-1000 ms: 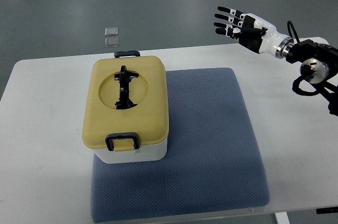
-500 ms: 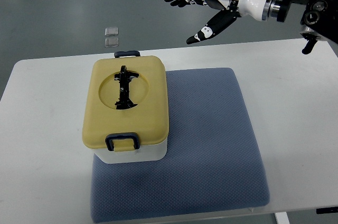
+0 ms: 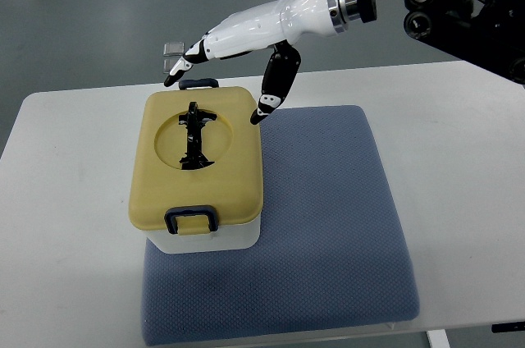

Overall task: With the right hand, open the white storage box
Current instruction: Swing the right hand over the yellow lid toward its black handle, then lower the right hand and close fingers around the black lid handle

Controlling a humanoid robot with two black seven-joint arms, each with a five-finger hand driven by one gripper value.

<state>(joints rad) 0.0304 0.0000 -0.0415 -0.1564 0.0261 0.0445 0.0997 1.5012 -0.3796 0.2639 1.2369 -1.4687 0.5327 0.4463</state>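
Below the open right hand (image 3: 238,40), white storage box (image 3: 197,171)

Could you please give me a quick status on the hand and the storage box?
Right hand open, above the box's far edge. Storage box on blue mat, lid shut, both latches down. Nothing in the way.

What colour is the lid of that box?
The lid is a mustard yellow, with a black handle set in its round recess; the top view shows it plainly.
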